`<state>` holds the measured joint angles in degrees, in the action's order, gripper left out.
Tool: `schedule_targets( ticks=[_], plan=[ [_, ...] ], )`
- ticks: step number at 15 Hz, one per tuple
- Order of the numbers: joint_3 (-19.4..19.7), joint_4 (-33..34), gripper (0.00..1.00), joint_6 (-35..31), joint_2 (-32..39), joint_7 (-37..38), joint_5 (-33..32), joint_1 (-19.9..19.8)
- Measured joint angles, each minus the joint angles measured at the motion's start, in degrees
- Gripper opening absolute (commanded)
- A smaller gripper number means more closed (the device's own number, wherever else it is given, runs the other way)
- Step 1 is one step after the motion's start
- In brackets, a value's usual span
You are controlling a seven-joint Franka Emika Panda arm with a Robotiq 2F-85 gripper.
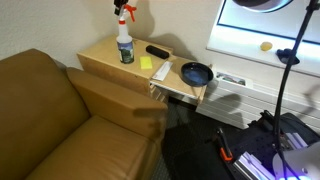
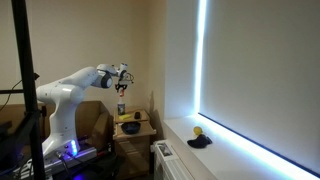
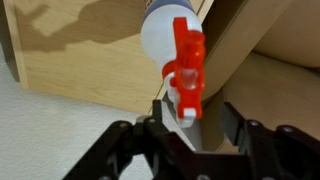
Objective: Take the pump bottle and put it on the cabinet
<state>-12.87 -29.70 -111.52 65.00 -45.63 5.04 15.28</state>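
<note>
Pump bottle [image 3: 178, 55] | upright on cabinet [image 1: 100, 53] | head between fingers [image 3: 243, 128] (spread apart, unclamped)

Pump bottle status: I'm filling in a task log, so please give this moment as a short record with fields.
pump bottle: upright on top of the cabinet
gripper: fingers either side of the bottle's red trigger head; not gripping it
also on top: black remote-like item, yellow item
blue bowl: on the cabinet's pulled-out shelf, apart from the bottle
</note>
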Motion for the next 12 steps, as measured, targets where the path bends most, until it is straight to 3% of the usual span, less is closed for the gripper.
schedule_targets(
  ticks=[1, 6, 12],
  plan=[
    [-0.47, 0.69, 1.0, -0.09, -0.02, 0.0, 0.5, -0.06],
    [-1.41, 7.95, 1.0, 1.02, -0.15, 2.45, 2.61, -0.76],
    [-0.74, 9.03, 1.0, 8.32, -5.0, 13.47, 3.48, -5.81]
  ],
)
